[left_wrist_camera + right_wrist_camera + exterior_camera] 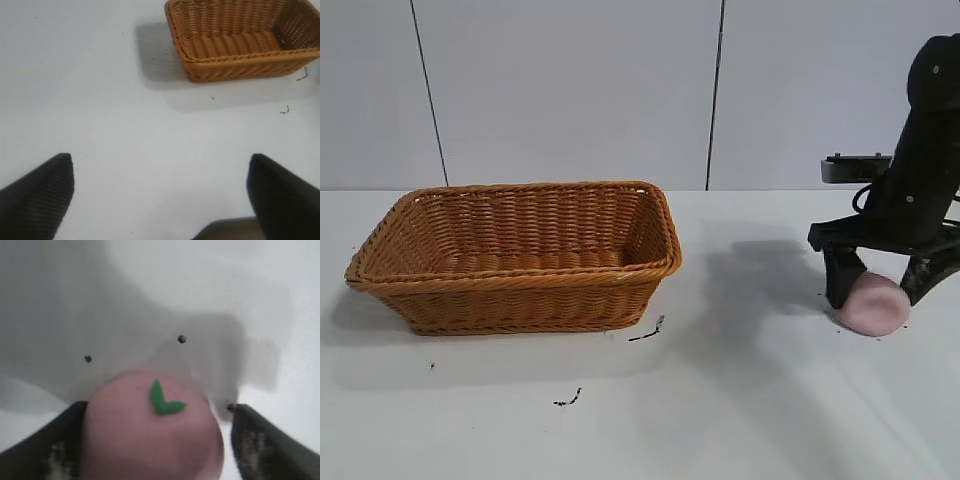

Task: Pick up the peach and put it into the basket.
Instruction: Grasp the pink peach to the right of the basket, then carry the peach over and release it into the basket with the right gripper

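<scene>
1. The peach [871, 304] is dusty pink, with a small green leaf mark [164, 400] on top.
2. The basket [520, 300] is orange-brown, with a woven pattern and a braided rim.
3. The bench [740, 420] is white, with some small black specks [647, 332].
4. The right end effector [876, 276] is black.
5. The left end effector [160, 192] is black too.

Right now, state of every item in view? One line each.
peach: on the table, between the right gripper's fingers, not lifted.
basket: upright on the table, nothing visible inside.
right gripper: down at the table, open, straddling the peach.
left gripper: open, over bare table, away from the basket.
</scene>
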Controlling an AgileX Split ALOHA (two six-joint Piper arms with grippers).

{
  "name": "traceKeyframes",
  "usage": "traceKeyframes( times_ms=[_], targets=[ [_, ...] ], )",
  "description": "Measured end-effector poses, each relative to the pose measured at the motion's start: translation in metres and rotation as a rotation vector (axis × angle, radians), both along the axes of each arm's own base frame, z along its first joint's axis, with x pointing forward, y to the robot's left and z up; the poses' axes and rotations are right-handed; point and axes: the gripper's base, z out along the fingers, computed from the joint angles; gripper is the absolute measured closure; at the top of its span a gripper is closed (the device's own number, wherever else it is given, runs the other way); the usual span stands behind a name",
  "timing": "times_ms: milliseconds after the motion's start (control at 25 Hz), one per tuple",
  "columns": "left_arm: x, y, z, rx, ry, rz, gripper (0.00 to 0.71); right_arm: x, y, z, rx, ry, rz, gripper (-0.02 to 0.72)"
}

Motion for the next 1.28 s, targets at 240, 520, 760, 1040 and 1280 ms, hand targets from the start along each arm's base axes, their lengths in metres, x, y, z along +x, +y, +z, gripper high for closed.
traceKeyframes(
  times_ms=[240, 520, 760, 1040, 1280],
  targets=[
    [0.000, 0.000, 0.000, 0.000, 0.000, 0.000, 0.018, 0.015, 0.001, 0.068, 0.008, -0.095, 0.007, 0.678],
    [0.000, 0.000, 0.000, 0.000, 0.000, 0.000, 0.018, 0.029, 0.016, 0.150, 0.009, -0.228, 0.052, 0.678],
    [0.000, 0.000, 0.000, 0.000, 0.000, 0.000, 0.018, 0.035, 0.075, 0.185, 0.034, -0.355, 0.182, 0.678],
    [0.000, 0.000, 0.000, 0.000, 0.000, 0.000, 0.018, 0.034, 0.176, 0.178, 0.081, -0.402, 0.385, 0.678],
    [0.000, 0.000, 0.000, 0.000, 0.000, 0.000, 0.018, 0.024, 0.248, 0.129, 0.100, -0.363, 0.527, 0.678]
  ],
)
